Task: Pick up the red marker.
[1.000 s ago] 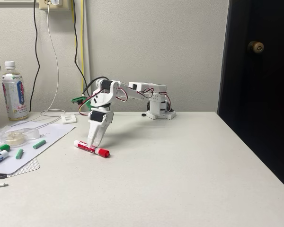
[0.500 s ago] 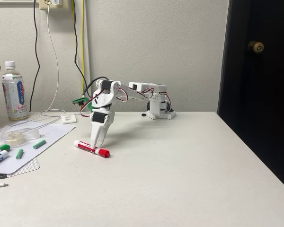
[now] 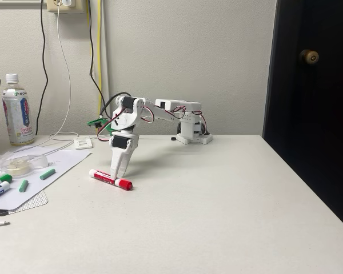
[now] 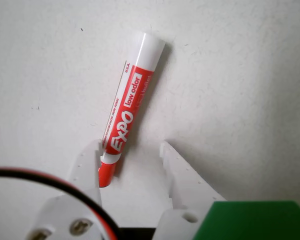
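White tabletop (image 3: 228, 211) — one red marker (image 4: 126, 114) lying flat, wrist view, long axis 7-to-1 o'clock, red cap toward 7 — between one gripper's (image 4: 131, 150) spread fingers, cap beside the left finger.

At the left edge of the fixed view, a plastic bottle (image 3: 17, 109) stands by the wall. Below it, a sheet of paper (image 3: 31, 177) holds 2 small green pieces (image 3: 35, 178) and a tape roll (image 3: 17, 166). A dark door (image 3: 314, 103) with a brass knob (image 3: 309, 56) fills the right side.

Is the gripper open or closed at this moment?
Open. In the wrist view the gripper has its two fingers apart, with bare table between them; the red marker lies flat with its capped end against one finger.
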